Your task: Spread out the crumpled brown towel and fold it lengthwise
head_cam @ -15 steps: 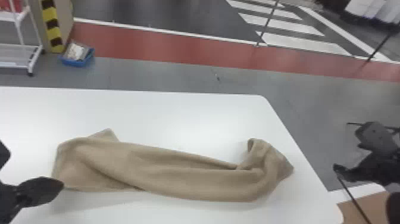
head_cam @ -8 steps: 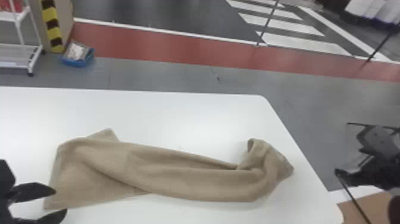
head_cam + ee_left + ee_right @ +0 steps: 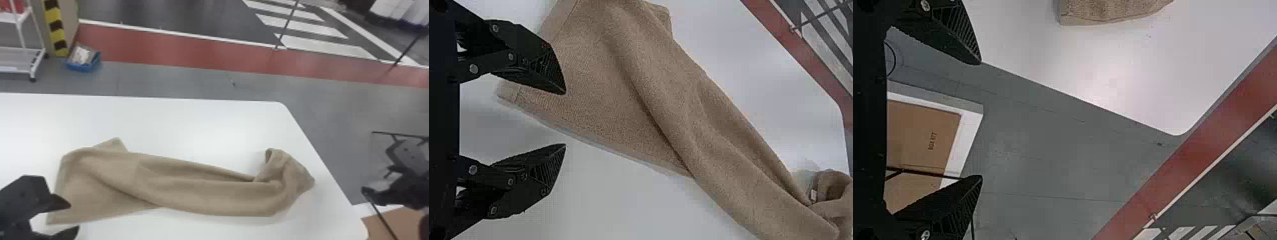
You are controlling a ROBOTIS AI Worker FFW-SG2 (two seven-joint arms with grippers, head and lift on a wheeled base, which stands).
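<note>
In the head view my left gripper (image 3: 72, 220) is at the table's left front, fingers apart at the near left corner of the brown towel (image 3: 198, 194). The left wrist view shows my left gripper (image 3: 565, 119) open, one finger over the towel (image 3: 629, 95), the other over bare table, nothing gripped. The towel lies as a long twisted strip, wider on the left, bunched up at its right end. My right gripper (image 3: 367, 191) stands beyond the table's right edge; in the right wrist view my right gripper (image 3: 981, 120) is open, with a towel end (image 3: 1103, 11) farther off.
The white table (image 3: 204, 124) has its right edge between the towel and my right arm. A cardboard box (image 3: 923, 135) is on the right, beyond that edge. On the floor behind stand a blue bin (image 3: 83, 63) and a white rack (image 3: 19, 60).
My left gripper has opened and shifted slightly, now reaching further over the towel's near left corner. That corner lies further out toward the front than a second ago. The right arm is nearly unchanged.
</note>
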